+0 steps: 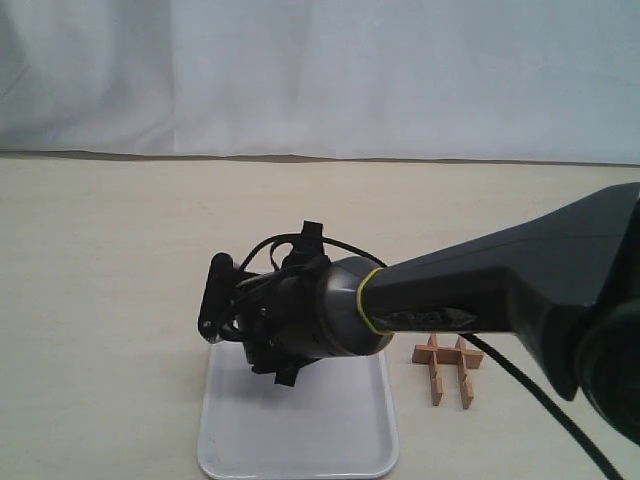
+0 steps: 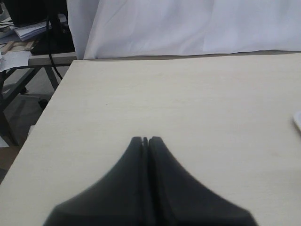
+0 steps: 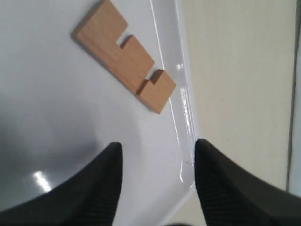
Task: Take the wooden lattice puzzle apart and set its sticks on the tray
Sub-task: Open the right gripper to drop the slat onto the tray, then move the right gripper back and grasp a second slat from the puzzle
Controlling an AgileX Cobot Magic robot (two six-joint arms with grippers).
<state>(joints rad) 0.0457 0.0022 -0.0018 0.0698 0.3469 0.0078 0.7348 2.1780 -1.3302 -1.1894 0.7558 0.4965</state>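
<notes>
The wooden lattice puzzle lies on the table just right of the tray, still partly interlocked. My right gripper reaches across and hovers over the tray's far left part. In the right wrist view it stands open with nothing between its fingers, over the tray's rim. One notched stick lies flat on the tray near that rim; the arm hides it in the exterior view. My left gripper is shut and empty above bare table.
A white curtain hangs behind the table. The right arm's black cable trails past the puzzle. In the left wrist view the table's edge borders a cluttered desk, and a tray corner shows.
</notes>
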